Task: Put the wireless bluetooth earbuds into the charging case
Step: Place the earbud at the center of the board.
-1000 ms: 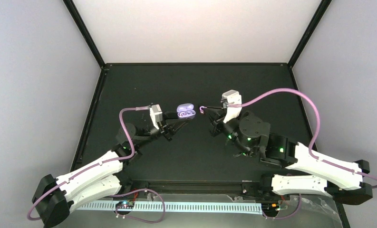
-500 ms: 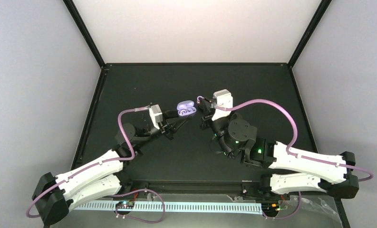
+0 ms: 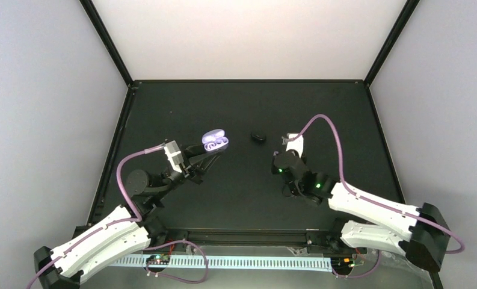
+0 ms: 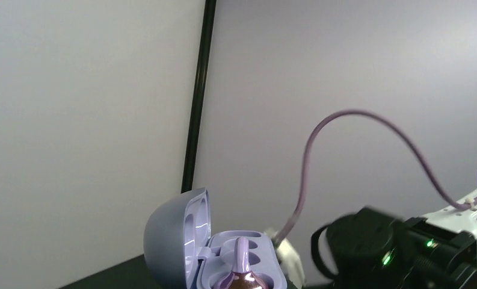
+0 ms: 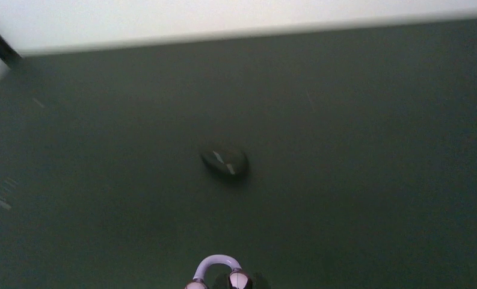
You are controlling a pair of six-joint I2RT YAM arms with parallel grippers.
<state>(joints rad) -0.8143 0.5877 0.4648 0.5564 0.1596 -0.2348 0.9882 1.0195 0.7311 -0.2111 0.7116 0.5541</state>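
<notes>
The lavender charging case hangs above the table with its lid open, and my left gripper is shut on its base. In the left wrist view the case fills the bottom edge with its lid tilted up on the left. One lilac earbud lies in the case. My right gripper stands apart to the right, low over the table. A second lilac earbud with an arched hook shows at the bottom of the right wrist view, held in the shut right gripper. Neither gripper's fingers show in the wrist views.
A small black oval object lies on the dark table between the two grippers, also seen ahead of the right gripper. Black frame posts and pale walls enclose the table. The right arm shows in the left wrist view.
The left arm has drawn back to the left with the case. The right arm has pulled away from the case, right and down, uncovering the black oval object.
</notes>
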